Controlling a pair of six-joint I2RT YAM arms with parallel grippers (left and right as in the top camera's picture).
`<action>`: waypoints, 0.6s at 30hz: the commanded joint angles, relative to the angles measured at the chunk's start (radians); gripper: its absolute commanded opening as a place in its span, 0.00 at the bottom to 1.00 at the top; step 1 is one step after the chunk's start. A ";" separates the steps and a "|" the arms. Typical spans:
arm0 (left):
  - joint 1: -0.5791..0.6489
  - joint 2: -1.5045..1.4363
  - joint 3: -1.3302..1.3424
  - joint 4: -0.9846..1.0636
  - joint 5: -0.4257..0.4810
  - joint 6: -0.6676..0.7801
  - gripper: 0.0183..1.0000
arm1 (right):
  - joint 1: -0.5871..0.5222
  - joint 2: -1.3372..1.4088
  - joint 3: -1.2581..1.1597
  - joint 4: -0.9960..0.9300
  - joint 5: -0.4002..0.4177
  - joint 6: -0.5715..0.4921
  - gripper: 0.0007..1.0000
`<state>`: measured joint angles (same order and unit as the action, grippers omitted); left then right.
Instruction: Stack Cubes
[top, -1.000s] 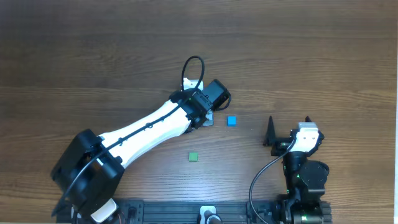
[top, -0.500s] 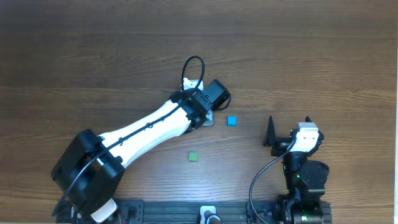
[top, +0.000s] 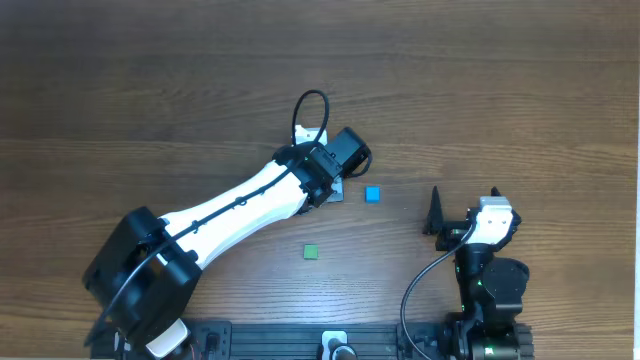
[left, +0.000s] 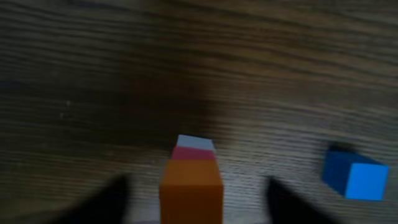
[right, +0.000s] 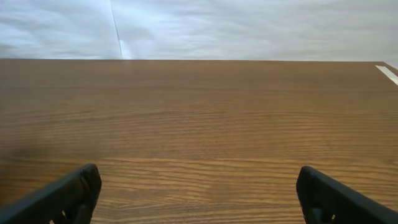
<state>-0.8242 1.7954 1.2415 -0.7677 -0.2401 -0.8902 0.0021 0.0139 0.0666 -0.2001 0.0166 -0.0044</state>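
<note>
The wooden table (top: 150, 80) spans the top view, and we see its right edge as a pale strip along the frame's right border. The left arm (top: 240, 205) rises from the lower left corner to just right of frame centre, where the left gripper (top: 336, 188) sits.

In its wrist view the left gripper (left: 196, 182) is released. Both fingers (left: 112, 199) stand clear of the orange cube (left: 191, 190), with a gap of table on each side. The orange cube lies midway between them, one flat face square to the camera. Beyond it, touching in one straight line, we see a red cube (left: 193, 152) and then a white cube (left: 196, 142). This line runs crosswise to the finger line. The three form a stack.

In the top view the blue cube (top: 372, 194) rests just right of the left gripper, apart from it. In the left wrist view the blue cube (left: 354, 177) turns a vertical edge toward the camera. The green cube (top: 311, 252) lies below centre, well apart from both, with its sides square to the frame.

The right gripper (top: 466, 204) is at lower right, jaws spread wide and grasping nothing. In its own view the right gripper (right: 198, 171) faces bare table up to the far edge, with a pale backdrop (right: 249, 28) behind. Open room lies across the upper half and the left of the top view.
</note>
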 joint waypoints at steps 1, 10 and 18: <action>0.008 0.016 0.000 0.029 -0.021 -0.008 1.00 | -0.006 -0.007 -0.007 0.002 -0.008 -0.004 0.99; 0.191 -0.097 0.000 0.055 -0.019 0.042 1.00 | -0.006 -0.007 -0.007 0.002 -0.008 -0.004 0.99; 0.489 -0.398 0.000 0.084 0.033 0.221 1.00 | -0.006 -0.007 -0.007 0.002 -0.008 -0.004 0.99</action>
<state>-0.4408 1.5440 1.2396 -0.6880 -0.2363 -0.7795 0.0021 0.0139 0.0662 -0.2001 0.0162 -0.0040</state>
